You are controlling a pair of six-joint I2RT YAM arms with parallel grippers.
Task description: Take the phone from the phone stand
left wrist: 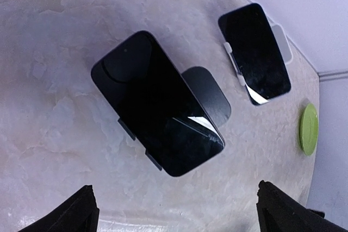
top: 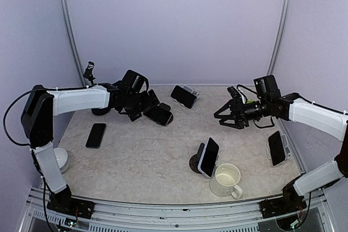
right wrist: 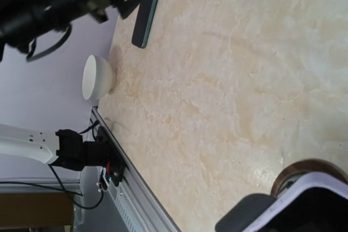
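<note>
A black phone (left wrist: 157, 104) leans on a black phone stand (left wrist: 209, 96) at the back left of the table (top: 147, 156). My left gripper (left wrist: 176, 215) hovers just short of the phone's lower end. It is open wide, both fingertips (left wrist: 81, 210) at the bottom corners of the left wrist view, nothing between them. From above, the left gripper (top: 145, 108) sits beside this phone (top: 161, 114). My right gripper (top: 220, 119) hangs open over the table's right half, holding nothing; its fingers are out of the right wrist view.
Other phones stand on stands: one at the back (top: 184, 96), one in the middle (top: 209, 157), one at the right edge (top: 277, 148). A phone (top: 96, 135) lies flat at the left. A mug (top: 225, 180) stands near the front, a white bowl (top: 60, 158) at the left edge.
</note>
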